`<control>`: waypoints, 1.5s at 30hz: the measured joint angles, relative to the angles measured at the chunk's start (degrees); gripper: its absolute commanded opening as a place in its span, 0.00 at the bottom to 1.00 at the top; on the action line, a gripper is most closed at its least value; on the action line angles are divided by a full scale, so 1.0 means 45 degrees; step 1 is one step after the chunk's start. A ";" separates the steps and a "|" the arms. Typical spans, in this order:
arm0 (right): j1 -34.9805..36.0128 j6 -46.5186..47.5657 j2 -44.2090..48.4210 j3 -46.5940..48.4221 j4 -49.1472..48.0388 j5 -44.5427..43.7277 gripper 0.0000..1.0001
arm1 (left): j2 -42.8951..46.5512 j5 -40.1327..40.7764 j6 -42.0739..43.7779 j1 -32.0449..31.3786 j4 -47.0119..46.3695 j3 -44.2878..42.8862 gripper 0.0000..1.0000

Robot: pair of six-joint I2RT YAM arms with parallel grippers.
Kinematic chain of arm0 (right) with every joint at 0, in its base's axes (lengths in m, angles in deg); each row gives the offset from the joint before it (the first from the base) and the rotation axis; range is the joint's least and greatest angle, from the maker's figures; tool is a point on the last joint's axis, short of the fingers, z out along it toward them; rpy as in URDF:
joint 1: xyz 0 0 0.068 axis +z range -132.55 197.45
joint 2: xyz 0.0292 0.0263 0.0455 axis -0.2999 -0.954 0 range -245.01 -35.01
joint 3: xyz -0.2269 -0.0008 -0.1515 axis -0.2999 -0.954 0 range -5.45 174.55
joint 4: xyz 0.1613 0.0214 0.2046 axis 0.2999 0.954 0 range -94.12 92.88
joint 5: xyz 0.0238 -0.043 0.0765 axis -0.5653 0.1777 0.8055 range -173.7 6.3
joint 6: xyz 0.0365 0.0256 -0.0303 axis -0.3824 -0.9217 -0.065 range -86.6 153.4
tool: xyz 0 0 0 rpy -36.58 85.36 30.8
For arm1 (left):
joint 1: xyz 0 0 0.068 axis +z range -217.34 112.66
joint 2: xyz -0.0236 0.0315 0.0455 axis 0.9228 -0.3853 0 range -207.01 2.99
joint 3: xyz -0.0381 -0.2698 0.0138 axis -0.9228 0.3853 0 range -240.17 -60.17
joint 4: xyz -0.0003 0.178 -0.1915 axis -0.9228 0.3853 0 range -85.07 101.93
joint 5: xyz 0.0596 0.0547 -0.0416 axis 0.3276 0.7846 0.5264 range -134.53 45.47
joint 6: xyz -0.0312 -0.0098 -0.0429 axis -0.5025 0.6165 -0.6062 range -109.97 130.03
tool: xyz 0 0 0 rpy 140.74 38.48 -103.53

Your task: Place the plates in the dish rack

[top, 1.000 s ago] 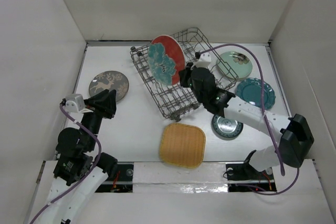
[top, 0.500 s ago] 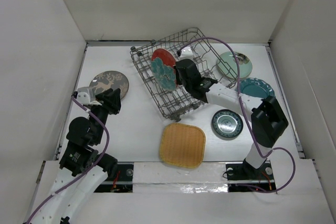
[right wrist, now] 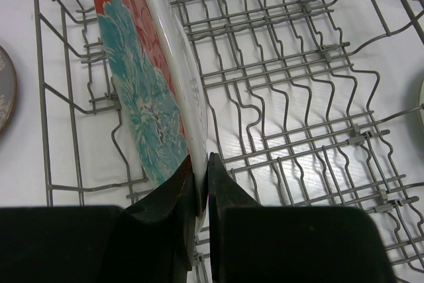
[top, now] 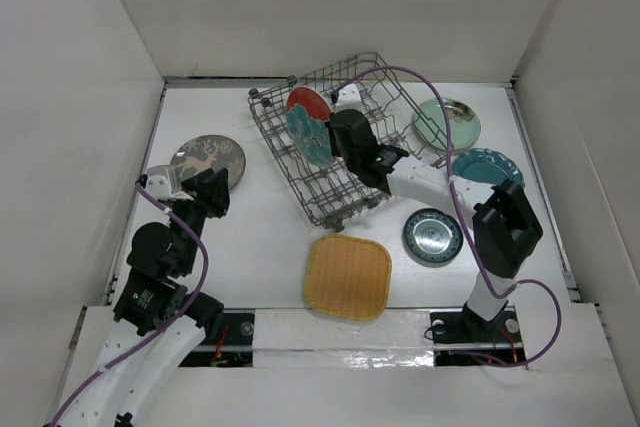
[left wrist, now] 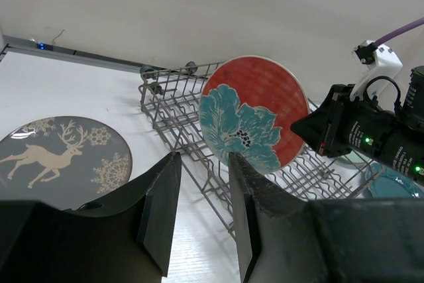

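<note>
**Red plate on edge in the rack, gripped by the right arm**

From above, your right end effector (top: 345, 137) reaches into the dish rack (top: 330, 209), and the red plate (top: 308, 122) stands upright near the rack's left side. Four more plates lie flat on the desk (top: 260, 247). In the left wrist view, the left end effector (left wrist: 202, 197) hangs with its fingers apart and empty, near the deer plate (left wrist: 53, 157). In the right wrist view, the fingers (right wrist: 165, 217) pinch the red plate's rim, but you can't tell whether its lower edge sits between tines. If you release it unseated it may tip flat or roll, and pressing down off-slot could shove the rack.
</note>
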 measured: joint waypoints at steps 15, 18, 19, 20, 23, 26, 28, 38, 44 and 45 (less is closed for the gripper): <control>0.0107 0.0729 -0.0073 0.0000 -0.0248 -0.0923 0.00 | -0.0228 -0.0165 -0.0005 0.0369 0.0000 0.0005 0.31; 0.0277 0.0758 -0.0253 0.0000 -0.0311 -0.0986 0.00 | -0.0228 -0.0194 -0.0005 0.0369 0.0000 0.0005 0.31; 0.0379 0.0763 -0.0359 0.0000 -0.0325 -0.1020 0.00 | -0.0228 -0.0194 -0.0005 0.0369 0.0000 0.0005 0.31; 0.0495 0.0767 -0.0481 0.0000 -0.0330 -0.1073 0.00 | -0.0223 -0.0199 -0.0005 0.0369 0.0000 0.0005 0.31; 0.0991 0.0933 -0.0811 0.0005 -0.0602 -0.1642 0.00 | -0.0199 -0.0209 -0.0005 0.0369 0.0000 0.0005 0.32; 0.1423 0.1107 -0.1049 0.0015 -0.0811 -0.2297 0.16 | -0.0185 -0.0233 -0.0005 0.0369 0.0005 0.0005 0.31; 0.1676 0.1122 -0.1190 0.0078 -0.0889 -0.2662 0.29 | -0.0131 -0.0238 -0.0005 0.0369 0.0005 0.0005 0.31; 0.2623 0.1112 -0.1253 0.0413 -0.1622 -0.3026 0.41 | 0.0238 -0.0253 -0.0005 0.0369 0.0010 0.0005 0.31; 0.2603 0.0918 -0.1166 0.0413 -0.1433 -0.3007 0.50 | 0.0393 -0.0335 -0.0010 0.0379 0.0019 0.0005 0.32; 0.2603 0.0879 -0.1088 0.0413 -0.1370 -0.2973 0.51 | 0.0403 -0.0350 -0.0010 0.0389 0.0024 0.0005 0.31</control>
